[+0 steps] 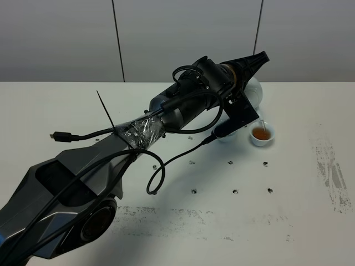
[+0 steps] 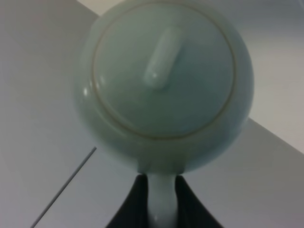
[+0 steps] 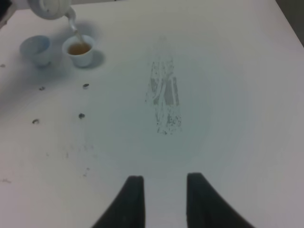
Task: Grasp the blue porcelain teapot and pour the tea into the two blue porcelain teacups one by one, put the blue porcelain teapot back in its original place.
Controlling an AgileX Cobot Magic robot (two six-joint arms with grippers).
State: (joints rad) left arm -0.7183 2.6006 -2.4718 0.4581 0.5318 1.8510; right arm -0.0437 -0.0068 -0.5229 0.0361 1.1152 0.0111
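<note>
**Pour into one cup under way; the other cup not yet served**

Desk: white, scuffed, carries both cups.

Left tool: its dark fingers are clamped on the teapot's loop handle, one on each side. The blue porcelain teapot hangs straight ahead of this tool, lifted off the desk and tipped spout-down, lid on.

Right tool: jaws parted, nothing between them, hovering over bare desk. Both cups lie well ahead of it.

Filling cup: below and ahead of the left tool, under the spout; amber tea shows inside.

Second cup: just beside the first, apart from it. It looks dry, though the view is soft.

Tea stream: a thin line from the spout into the filling cup.

Step judged: the first of two pours, level partway up. The next move calls for righting the teapot to cut the stream cleanly. It then needs a short sideways shift to bring the spout over the second cup before tipping again. Drips between the cups are the risk.
</note>
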